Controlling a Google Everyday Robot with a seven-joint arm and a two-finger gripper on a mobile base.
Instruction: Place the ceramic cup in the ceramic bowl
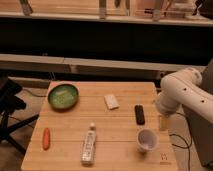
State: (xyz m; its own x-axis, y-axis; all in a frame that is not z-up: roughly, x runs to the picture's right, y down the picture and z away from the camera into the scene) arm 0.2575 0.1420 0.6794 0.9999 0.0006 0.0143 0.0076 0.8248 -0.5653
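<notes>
The ceramic cup (pixel 147 139) is small, white and upright near the front right corner of the wooden table (pixel 117 132). The ceramic bowl (pixel 63 96) is round and green and sits at the table's back left. My white arm (pixel 182 92) reaches in from the right. My gripper (pixel 163 122) hangs at the table's right edge, just behind and to the right of the cup and apart from it. It holds nothing that I can see.
A black remote-like object (pixel 140 114) lies just behind the cup. A white packet (pixel 111 101) lies mid-table. A white plastic bottle (pixel 88 144) lies at the front centre. An orange carrot-like object (pixel 46 138) lies front left. A black stand (pixel 10 107) is left of the table.
</notes>
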